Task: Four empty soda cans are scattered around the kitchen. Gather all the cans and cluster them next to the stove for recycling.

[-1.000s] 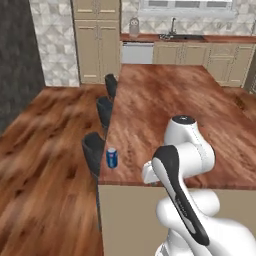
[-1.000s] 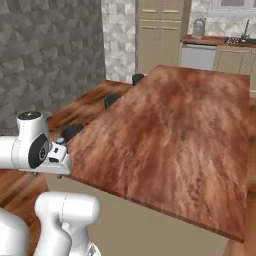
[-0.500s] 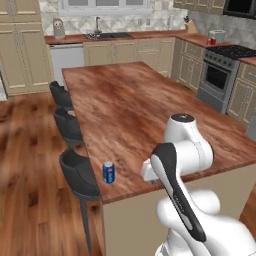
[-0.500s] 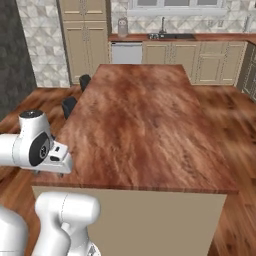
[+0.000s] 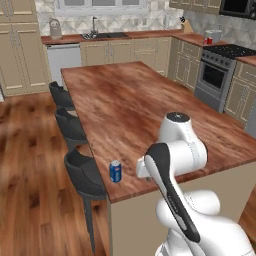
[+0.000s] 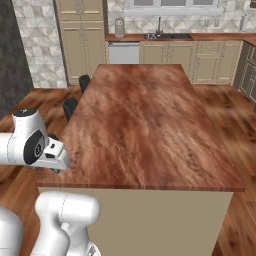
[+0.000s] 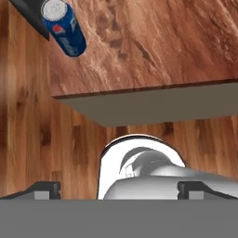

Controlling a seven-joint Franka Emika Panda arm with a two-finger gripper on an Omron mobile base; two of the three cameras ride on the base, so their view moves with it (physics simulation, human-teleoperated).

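Blue soda can (image 5: 115,171) upright at lower left of the frame, near the wooden counter (image 5: 135,105) edge beside a dark stool (image 5: 85,175); stove (image 5: 220,70) upper right. My gripper (image 7: 118,188) hangs wide open, holding nothing. The can looks light, thin-walled, slippery: I judge a gentle mid-body hold best

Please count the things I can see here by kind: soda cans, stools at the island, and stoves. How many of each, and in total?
Blue soda can: 1
Red soda can: 1
Black stools: 3
Stove: 1
Total: 6
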